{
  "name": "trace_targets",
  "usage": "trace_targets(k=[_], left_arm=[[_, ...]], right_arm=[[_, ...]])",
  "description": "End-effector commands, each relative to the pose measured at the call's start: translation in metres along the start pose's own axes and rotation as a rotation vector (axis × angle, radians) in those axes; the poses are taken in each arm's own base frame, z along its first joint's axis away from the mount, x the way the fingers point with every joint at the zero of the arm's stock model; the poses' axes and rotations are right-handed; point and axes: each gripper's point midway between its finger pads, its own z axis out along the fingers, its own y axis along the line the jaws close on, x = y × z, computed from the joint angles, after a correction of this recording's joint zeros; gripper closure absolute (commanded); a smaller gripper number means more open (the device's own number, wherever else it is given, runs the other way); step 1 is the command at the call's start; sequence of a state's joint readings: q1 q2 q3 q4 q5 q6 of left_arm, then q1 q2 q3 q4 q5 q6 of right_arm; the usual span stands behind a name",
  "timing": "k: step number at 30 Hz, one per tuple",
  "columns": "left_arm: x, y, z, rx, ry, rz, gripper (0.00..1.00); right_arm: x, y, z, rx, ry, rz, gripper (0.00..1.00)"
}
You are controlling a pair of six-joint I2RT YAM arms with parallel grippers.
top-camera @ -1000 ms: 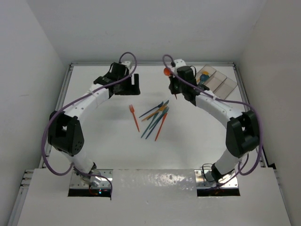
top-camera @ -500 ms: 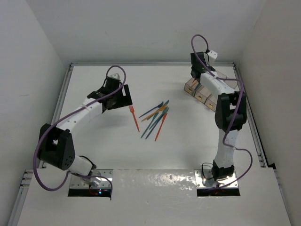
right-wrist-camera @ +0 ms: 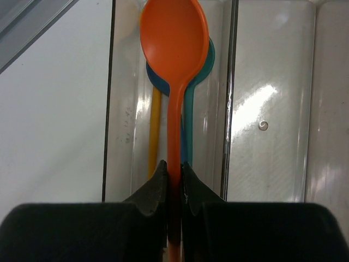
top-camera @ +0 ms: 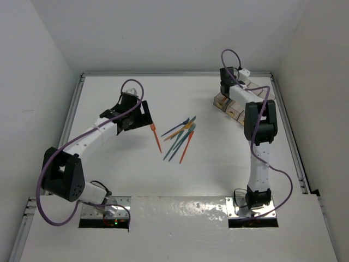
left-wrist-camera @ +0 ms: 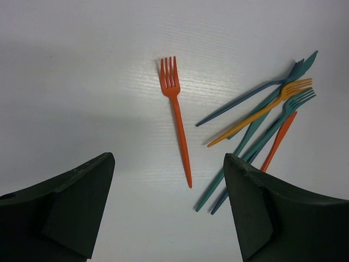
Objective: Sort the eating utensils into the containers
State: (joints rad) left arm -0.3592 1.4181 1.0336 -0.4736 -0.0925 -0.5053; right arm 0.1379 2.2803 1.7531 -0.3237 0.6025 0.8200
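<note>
My right gripper (right-wrist-camera: 173, 172) is shut on the handle of an orange spoon (right-wrist-camera: 174, 38) and holds it lengthwise over the leftmost bin of the clear tray (right-wrist-camera: 230, 82). Under it in that bin lie a teal spoon (right-wrist-camera: 209, 59), a blue spoon (right-wrist-camera: 152, 76) and a yellow handle (right-wrist-camera: 155, 131). In the top view that gripper (top-camera: 224, 90) is over the tray (top-camera: 235, 107) at the back right. My left gripper (left-wrist-camera: 168, 159) is open and empty, above the table near the handle end of an orange fork (left-wrist-camera: 177, 117). It also shows in the top view (top-camera: 145, 118) beside the fork (top-camera: 156, 136).
A loose pile of teal, blue, yellow and red-orange utensils (left-wrist-camera: 262, 117) lies right of the fork, at mid-table in the top view (top-camera: 181, 136). The middle bin (right-wrist-camera: 270, 109) holds nothing. A raised rim (top-camera: 76, 109) borders the table.
My right arm swung from mid-table to the tray at the back right, carrying the orange spoon. My left gripper moved forward and down toward the orange fork.
</note>
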Motion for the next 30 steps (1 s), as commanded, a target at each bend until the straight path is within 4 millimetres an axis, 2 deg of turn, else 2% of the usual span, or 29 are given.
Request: trace_targets(k=[1,12,15,16,17,20,23,25,26,27,28,29,30], left_arm=[[-0.01,-0.009,-0.004,0.04,-0.046,-0.02,0.21],[0.0,-0.011,-0.001,0.064,-0.014,-0.026,0.21],[0.002,-0.011,0.0,0.069,-0.006,-0.027,0.21],[0.002,-0.012,-0.001,0.07,-0.006,-0.027,0.21],[0.002,-0.012,0.0,0.07,-0.006,-0.027,0.21],[0.003,-0.013,0.001,0.078,-0.005,-0.026,0.21],[0.006,-0.016,0.008,0.08,0.009,-0.021,0.21],[0.007,-0.02,0.012,0.084,0.02,-0.022,0.23],[0.012,-0.022,0.018,0.08,0.04,-0.017,0.26],[0.014,-0.023,0.021,0.072,0.048,-0.018,0.27],[0.013,-0.028,0.023,0.07,0.05,-0.016,0.3],[0.019,-0.026,0.031,0.048,0.075,-0.014,0.31],[0.02,-0.026,0.034,0.037,0.082,-0.02,0.32]], right_arm=[[-0.02,0.014,0.002,-0.04,-0.058,0.049,0.94],[-0.022,0.011,0.011,-0.045,-0.06,0.063,0.86],[-0.021,0.008,0.015,-0.041,-0.048,0.062,0.77],[-0.023,0.007,0.016,-0.044,-0.047,0.065,0.69],[-0.022,0.008,0.016,-0.047,-0.044,0.063,0.64],[-0.029,0.01,0.01,-0.068,-0.048,0.053,0.6],[-0.045,0.013,-0.006,-0.105,-0.078,0.051,0.56],[-0.064,0.013,-0.028,-0.15,-0.118,0.052,0.56],[-0.057,0.009,-0.034,-0.162,-0.107,0.034,0.55],[-0.079,0.015,-0.056,-0.211,-0.163,0.037,0.55],[-0.083,0.015,-0.067,-0.231,-0.181,0.025,0.55],[-0.075,0.012,-0.073,-0.237,-0.178,-0.005,0.55],[-0.076,0.017,-0.085,-0.267,-0.194,-0.052,0.55]])
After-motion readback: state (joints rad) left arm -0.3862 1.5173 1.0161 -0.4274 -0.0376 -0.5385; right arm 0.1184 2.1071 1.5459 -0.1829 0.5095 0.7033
